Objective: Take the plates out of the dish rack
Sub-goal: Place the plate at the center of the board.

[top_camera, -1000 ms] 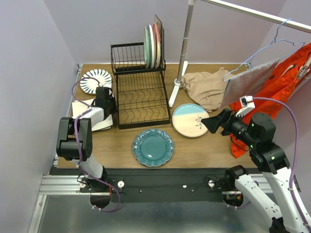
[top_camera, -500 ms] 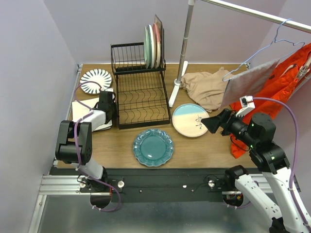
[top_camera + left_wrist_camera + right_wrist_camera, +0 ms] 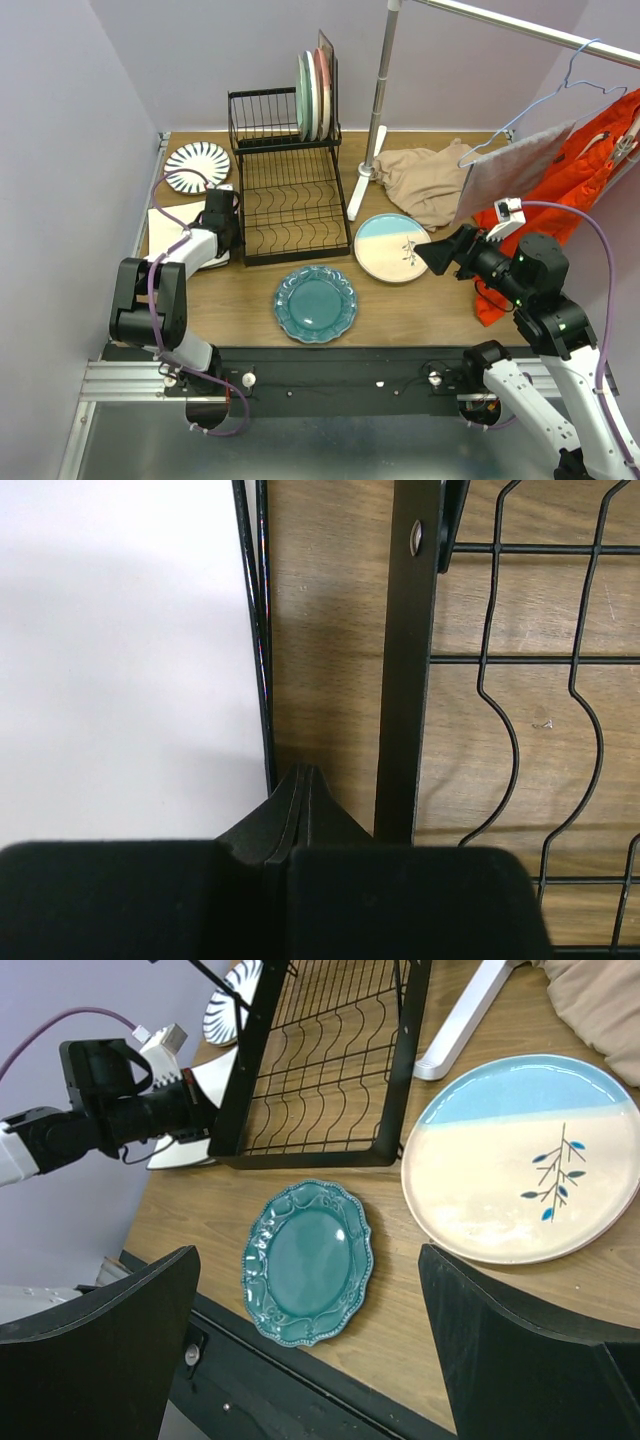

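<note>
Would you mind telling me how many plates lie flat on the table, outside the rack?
4: striped plate back left, white square plate left of the dish rack, teal plate in front, cream-blue plate to its right.

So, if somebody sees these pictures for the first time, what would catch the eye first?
Probably the black wire dish rack at the back middle of the table, with a few plates standing upright at the right end of its upper basket. Next, the scalloped teal plate lying flat in front of it, and the bright orange garment hanging at the far right.
</note>
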Robot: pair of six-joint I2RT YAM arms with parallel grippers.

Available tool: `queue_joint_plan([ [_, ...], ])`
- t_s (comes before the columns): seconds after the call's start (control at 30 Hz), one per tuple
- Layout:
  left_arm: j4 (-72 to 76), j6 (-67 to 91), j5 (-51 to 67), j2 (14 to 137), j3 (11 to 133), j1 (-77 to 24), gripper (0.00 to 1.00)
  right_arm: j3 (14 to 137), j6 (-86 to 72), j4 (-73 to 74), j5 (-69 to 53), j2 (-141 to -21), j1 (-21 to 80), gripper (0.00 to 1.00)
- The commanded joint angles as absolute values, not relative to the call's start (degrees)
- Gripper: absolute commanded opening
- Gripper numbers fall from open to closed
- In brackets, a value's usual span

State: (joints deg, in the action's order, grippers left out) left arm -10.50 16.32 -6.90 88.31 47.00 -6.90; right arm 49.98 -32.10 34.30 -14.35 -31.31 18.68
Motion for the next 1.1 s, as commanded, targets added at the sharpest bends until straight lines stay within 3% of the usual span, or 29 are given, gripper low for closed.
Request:
queue_joint_plan([
  [0.0,-12.8,19.0,-8.7,86.0,46.8,-7.6,0.0,51.4,-32.3,33.4,-15.5,-31.1,18.7,0.99],
  [0.63,-16.8,19.8,-12.6,83.8,49.2,-7.6,0.0,51.8,-31.1,34.2,-14.9,-31.4,18.7,0.99],
  [0.93,-15.3,20.4,-9.9,72.3,54.8,-7.6,0.0,52.2,-32.3,34.8,-14.8,-32.2,18.7,0.97],
  [1.03,-11.2,18.3,-4.3,66.8,55.6,-7.6,0.12,52.5,-31.3,35.2,-14.8,-31.6,18.7,0.97],
  [1.07,-10.6,18.0,-3.3,65.6,56.4,-7.6,0.2,52.8,-31.0,35.3,-14.5,-31.5,18.7,0.98],
])
